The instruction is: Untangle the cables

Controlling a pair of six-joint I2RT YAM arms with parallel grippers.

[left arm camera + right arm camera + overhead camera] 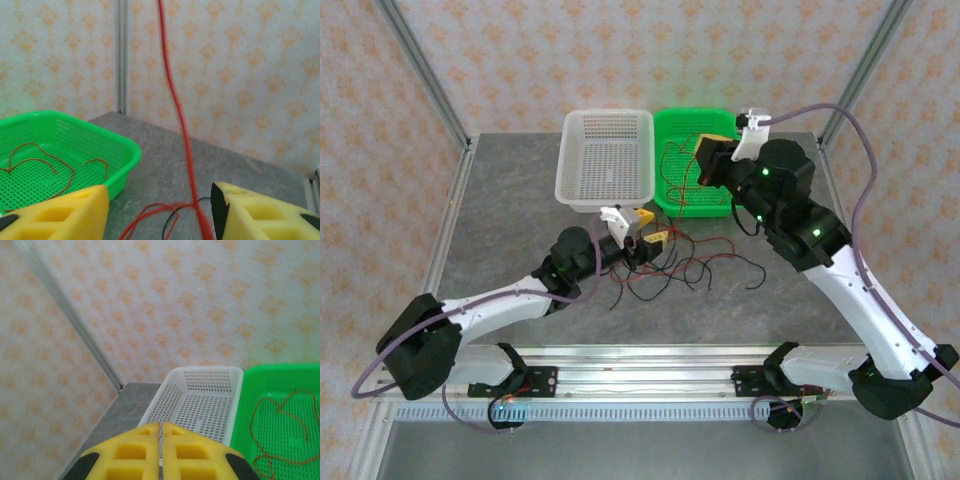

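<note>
Starting at the fingers: my left gripper [159, 200] has its chunky yellow plastic fingers [65, 215] standing apart with a wide gap between them. One red cable [175, 100] runs through that gap, close against the right-hand finger. It's so thin and blurry at that spot that I can't tell if it touches. From there it climbs straight out the top of the left wrist view, thin and taut-looking.

The right gripper [161, 432] has the same yellow blocky fingers with cut-out windows, pressed flat together over the baskets.

Just beyond the left fingers sits the tangle of cables [685, 265]. They're hair-thin red and black wires, looping and crossing over each other around the middle of the grey, stone-looking tabletop [500, 250], a bit toward the right edge. The black ones curl out to the sides.

At the far edge, two perforated plastic baskets sit side by side, touching. The white basket [605, 165] is on the left and the green basket [695, 112] on the right. Both are rectangular with rounded rims and mesh-like holes. A brownish-red strand [252, 425] lies in loose curves on the green one's floor.
</note>
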